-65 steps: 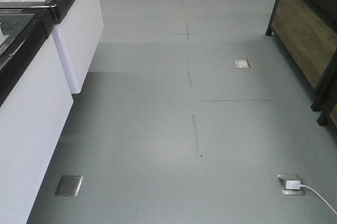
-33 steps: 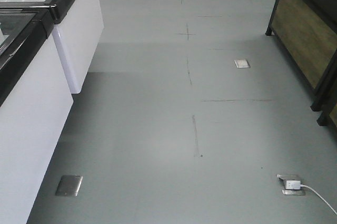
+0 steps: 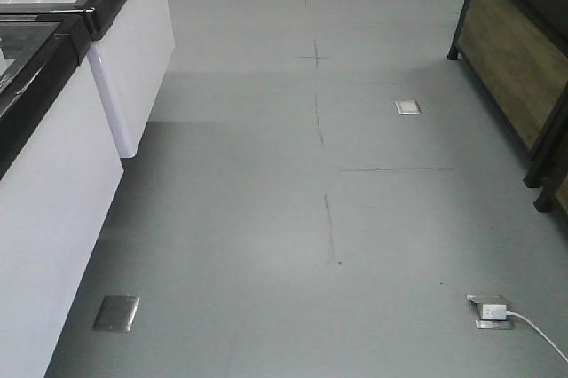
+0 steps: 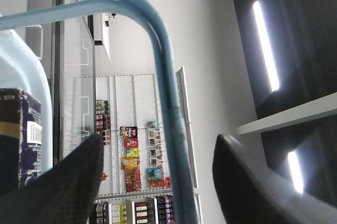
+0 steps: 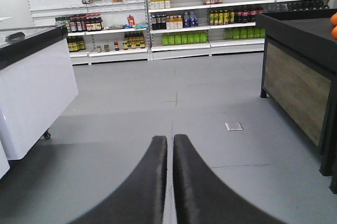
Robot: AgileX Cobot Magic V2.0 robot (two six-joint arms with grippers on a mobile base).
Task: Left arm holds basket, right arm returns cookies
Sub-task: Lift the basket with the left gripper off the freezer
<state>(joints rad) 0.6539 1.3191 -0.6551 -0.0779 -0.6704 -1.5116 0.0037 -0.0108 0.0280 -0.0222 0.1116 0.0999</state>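
In the left wrist view the light blue basket handle (image 4: 171, 129) runs between the two black fingers of my left gripper (image 4: 158, 142). The jaws stand wide apart, with a gap on each side of the handle, so the gripper is open around it. At the left edge, behind the basket's pale rim (image 4: 31, 77), shows part of the dark navy cookies carton (image 4: 23, 129) with a white barcode. My right gripper (image 5: 170, 145) is shut and empty, and points over the grey floor. Neither arm appears in the front view.
White chest freezers (image 3: 53, 174) line the left side and a dark wood-panelled stand (image 3: 515, 67) the right. Metal floor boxes (image 3: 116, 313) (image 3: 408, 107) and a plug with a white cable (image 3: 491, 311) sit on the floor. Stocked shelves (image 5: 179, 24) stand at the far end.
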